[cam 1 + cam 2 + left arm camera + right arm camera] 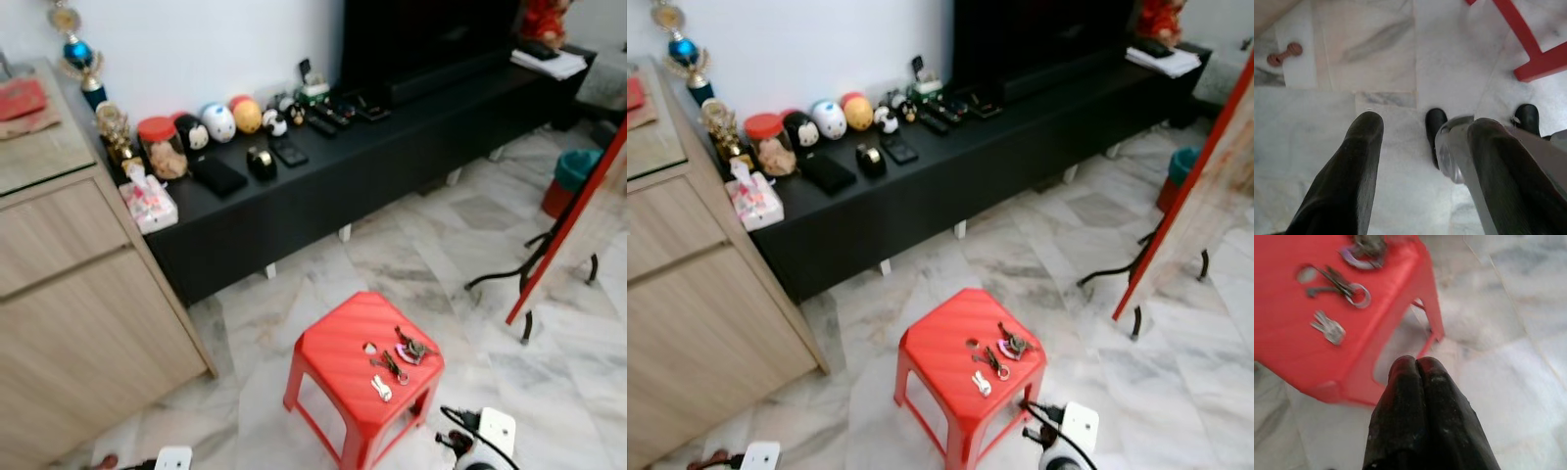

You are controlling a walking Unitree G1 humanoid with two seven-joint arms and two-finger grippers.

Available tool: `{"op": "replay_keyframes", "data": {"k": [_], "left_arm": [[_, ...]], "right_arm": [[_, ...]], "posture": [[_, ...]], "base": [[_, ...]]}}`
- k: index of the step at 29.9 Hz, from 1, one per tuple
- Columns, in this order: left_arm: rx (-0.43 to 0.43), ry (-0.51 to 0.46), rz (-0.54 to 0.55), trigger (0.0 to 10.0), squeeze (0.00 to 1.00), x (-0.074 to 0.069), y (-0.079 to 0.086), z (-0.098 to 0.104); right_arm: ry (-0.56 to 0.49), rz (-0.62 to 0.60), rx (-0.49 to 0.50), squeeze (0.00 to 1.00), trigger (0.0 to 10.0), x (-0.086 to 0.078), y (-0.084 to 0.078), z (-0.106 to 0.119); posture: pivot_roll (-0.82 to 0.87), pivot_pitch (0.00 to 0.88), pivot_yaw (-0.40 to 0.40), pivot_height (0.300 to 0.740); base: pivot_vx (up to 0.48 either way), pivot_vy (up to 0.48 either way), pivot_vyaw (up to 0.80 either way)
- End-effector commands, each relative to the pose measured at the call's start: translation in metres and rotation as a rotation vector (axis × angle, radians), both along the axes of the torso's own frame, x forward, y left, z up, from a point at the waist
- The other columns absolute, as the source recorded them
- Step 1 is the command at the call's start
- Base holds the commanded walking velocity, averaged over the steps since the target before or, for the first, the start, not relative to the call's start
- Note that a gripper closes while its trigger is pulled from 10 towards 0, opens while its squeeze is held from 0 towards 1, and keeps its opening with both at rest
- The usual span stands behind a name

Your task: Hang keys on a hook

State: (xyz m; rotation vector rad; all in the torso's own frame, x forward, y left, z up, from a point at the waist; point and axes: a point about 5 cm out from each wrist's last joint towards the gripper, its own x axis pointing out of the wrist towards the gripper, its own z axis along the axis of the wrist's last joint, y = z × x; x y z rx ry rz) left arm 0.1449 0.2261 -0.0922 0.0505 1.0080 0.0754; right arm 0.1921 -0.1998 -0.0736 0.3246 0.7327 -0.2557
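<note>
A red plastic stool [338,357] stands on the marble floor just ahead of me. Three loose key bunches lie on its seat: a dark bunch with a tag [413,347], a ringed bunch [390,366] and a small silver pair [381,388]. The right wrist view shows the same keys [1339,284] on the stool [1283,347]. My right gripper [1418,364] is shut and empty, hanging low beside the stool's near corner. My left gripper [1426,122] hangs open over the floor left of the stool, holding nothing, and my black feet show beneath it.
A long black TV console [323,181] with figurines, jars and remotes runs along the far wall. A wooden cabinet [69,284] stands at the left. At the right are a red-framed stand [563,225] and a teal bin [576,168]. A small red dumbbell-shaped thing [1284,54] lies on the floor.
</note>
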Motion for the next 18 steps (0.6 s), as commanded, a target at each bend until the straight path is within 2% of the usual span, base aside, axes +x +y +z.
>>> {"op": "replay_keyframes", "data": {"k": [1, 3, 7, 14, 15, 16, 17, 18], "left_arm": [[0.012, 0.019, -0.007, 10.0, 0.0, -0.005, 0.001, -0.002], [0.015, 0.013, 0.027, 10.0, 0.0, -0.006, 0.002, -0.002], [0.018, 0.009, 0.035, 10.0, 0.0, -0.006, 0.003, -0.002], [0.01, 0.01, 0.063, 10.0, 0.0, -0.008, 0.003, -0.002], [0.008, 0.01, 0.064, 10.0, 0.0, -0.008, 0.003, -0.002], [0.007, 0.011, 0.064, 10.0, 0.0, -0.008, 0.003, -0.002], [0.004, 0.01, 0.063, 10.0, 0.0, -0.008, 0.003, -0.002], [0.002, 0.009, 0.063, 10.0, 0.0, -0.008, 0.003, -0.002]], "right_arm": [[-0.065, -0.012, -0.023, 0.0, 10.0, 0.013, -0.005, 0.009], [-0.202, -0.01, -0.047, 0.0, 10.0, 0.038, -0.003, 0.028], [-0.337, 0.028, -0.073, 0.0, 10.0, 0.058, 0.001, 0.047], [-0.42, 0.063, -0.123, 0.0, 10.0, 0.06, 0.0, 0.055], [-0.453, 0.073, -0.113, 0.05, 10.0, 0.057, 0.0, 0.056], [-0.463, 0.078, -0.11, 0.05, 10.0, 0.056, 0.0, 0.056], [-0.463, 0.084, -0.115, 1.0, 10.0, 0.054, 0.0, 0.055], [-0.462, 0.088, -0.12, 1.0, 10.0, 0.053, 0.0, 0.055]], "posture": [[0.01, 0.0, -0.021, 0.74], [0.02, 0.0, -0.03, 0.74], [0.01, 0.0, -0.027, 0.74], [-0.02, 0.0, -0.02, 0.74], [-0.02, 0.0, -0.02, 0.74], [-0.02, 0.0, -0.021, 0.74], [-0.02, 0.0, -0.021, 0.74], [-0.02, 0.0, -0.022, 0.74]], "base": [[0.0, 0.0, 0.0], [0.0, 0.0, 0.0], [0.0, 0.0, 0.0], [0.0, 0.0, 0.0], [0.0, 0.0, 0.0], [0.0, 0.0, 0.0], [0.0, 0.0, 0.0], [0.0, 0.0, 0.0]]}}
